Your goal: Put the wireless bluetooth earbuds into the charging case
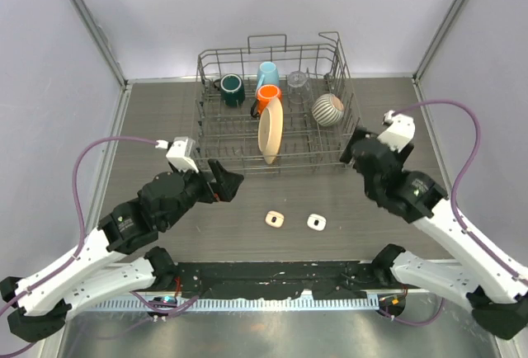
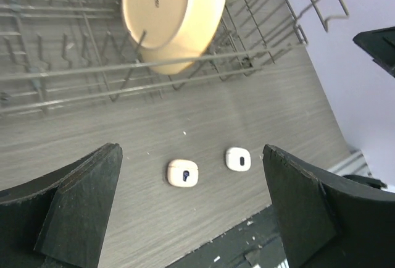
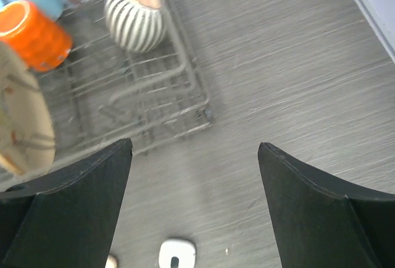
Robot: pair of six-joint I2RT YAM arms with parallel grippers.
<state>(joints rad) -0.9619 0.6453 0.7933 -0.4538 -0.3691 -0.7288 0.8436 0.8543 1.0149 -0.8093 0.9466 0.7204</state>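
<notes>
Seemingly late in the job, the left gripper point(image 1: 228, 182) and right gripper point(image 1: 355, 153) hang above the table point(image 1: 165, 127), the fingers of both spread wide and holding nothing. The cream case point(image 1: 275, 219) and the white case point(image 1: 317, 223) lie side by side between the arms, at 6 o'clock from the dish rack point(image 1: 200, 94). No earbuds show loose on the table, and whether they sit inside the cases is too small to tell.

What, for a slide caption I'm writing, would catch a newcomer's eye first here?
The wire dish rack at the back of the table, with a big cream plate standing on edge and an orange mug behind it. In front, two small white cases lie side by side on the grey table.
</notes>
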